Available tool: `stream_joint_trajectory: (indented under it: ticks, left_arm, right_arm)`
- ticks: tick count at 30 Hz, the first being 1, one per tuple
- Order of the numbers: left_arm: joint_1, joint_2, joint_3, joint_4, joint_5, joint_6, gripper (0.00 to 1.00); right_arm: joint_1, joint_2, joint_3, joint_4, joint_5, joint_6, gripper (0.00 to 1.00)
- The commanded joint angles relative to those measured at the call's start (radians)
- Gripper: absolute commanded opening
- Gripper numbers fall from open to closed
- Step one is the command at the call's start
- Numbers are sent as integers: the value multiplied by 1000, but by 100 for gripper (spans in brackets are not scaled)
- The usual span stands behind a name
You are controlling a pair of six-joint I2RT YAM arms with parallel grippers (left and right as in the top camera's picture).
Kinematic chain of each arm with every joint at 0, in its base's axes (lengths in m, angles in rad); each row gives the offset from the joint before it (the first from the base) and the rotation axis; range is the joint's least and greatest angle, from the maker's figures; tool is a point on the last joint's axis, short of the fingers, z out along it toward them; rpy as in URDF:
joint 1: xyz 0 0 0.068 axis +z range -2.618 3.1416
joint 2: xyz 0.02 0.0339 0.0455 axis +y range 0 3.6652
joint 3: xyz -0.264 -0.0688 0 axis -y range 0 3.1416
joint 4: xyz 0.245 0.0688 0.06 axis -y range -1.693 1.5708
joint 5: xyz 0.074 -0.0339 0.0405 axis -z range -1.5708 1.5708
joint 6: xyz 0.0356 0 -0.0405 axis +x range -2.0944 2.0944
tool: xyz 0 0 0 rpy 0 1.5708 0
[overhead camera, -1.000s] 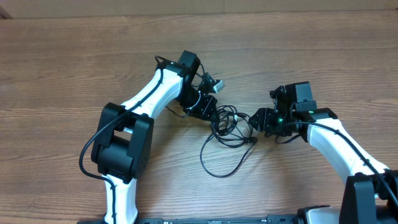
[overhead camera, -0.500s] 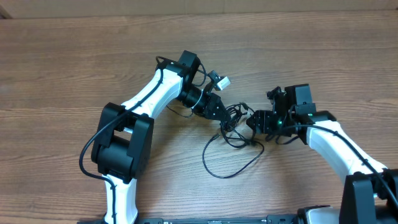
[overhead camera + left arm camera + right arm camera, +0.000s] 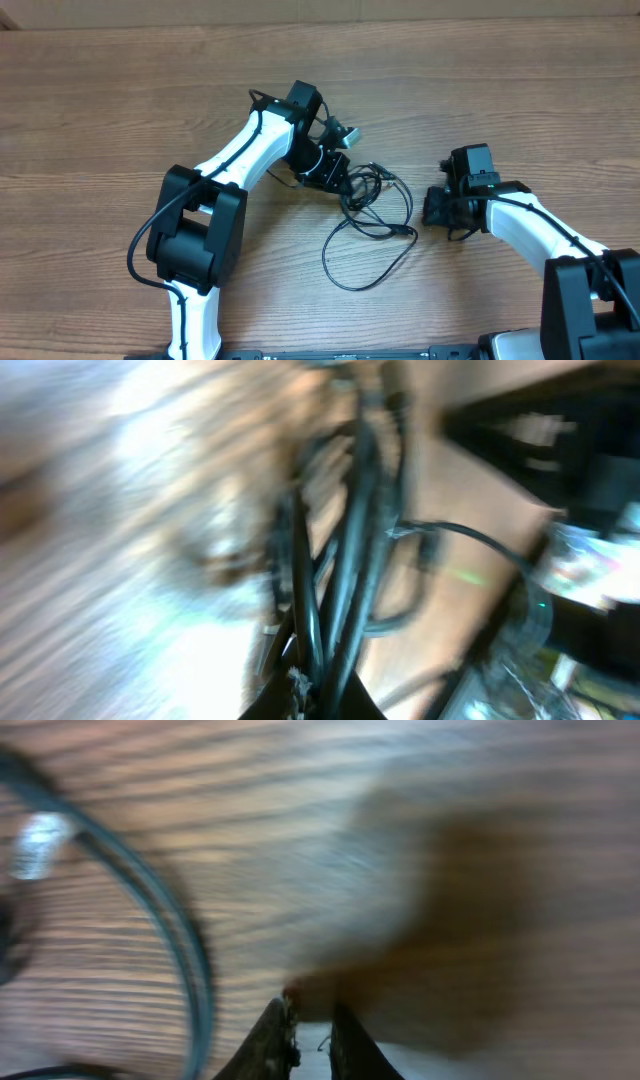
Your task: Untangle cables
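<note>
Holding the cables [image 3: 375, 200] clenched in your left end effector [image 3: 338, 175] — that arm reaches forward and is the nearer one.
Your right end effector [image 3: 430, 207], pinched nearly together on nothing, sits just to their right without touching them — they trail from the left grip toward the bench's [image 3: 100, 100] near edge.

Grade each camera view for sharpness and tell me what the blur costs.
Overhead: sharp, evenly lit, thin black cables crisp on the wooden table. Left wrist: heavy motion blur, cables smear into dark streaks, plugs unreadable. Right wrist: blurred too, one cable a soft arc beside a broad dark shadow; only the right gripper reads fairly sharp.
</note>
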Motion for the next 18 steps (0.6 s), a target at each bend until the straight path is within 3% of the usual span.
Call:
stream_joint_trajectory:
  ticks: [1,4,6,8,10,18]
  left_arm:
    - [31,10,19,-4,-352,-177,4]
    - [45,10,19,-7,-387,-209,4]
    - [49,10,19,-7,-387,-216,6]
    - [49,10,19,-8,-380,-219,27]
    - [48,10,19,-8,-352,-218,57]
    - [48,10,19,-9,-349,-214,65]
  right_arm:
    - [-1,25,-27,-74,177,101,11]
    - [-1,25,-27,-92,175,104,16]
    - [-1,25,-27,-90,150,104,28]
    - [-1,25,-27,-77,80,104,50]
    - [-1,25,-27,-72,12,104,66]
    - [-1,25,-27,-70,1,104,72]
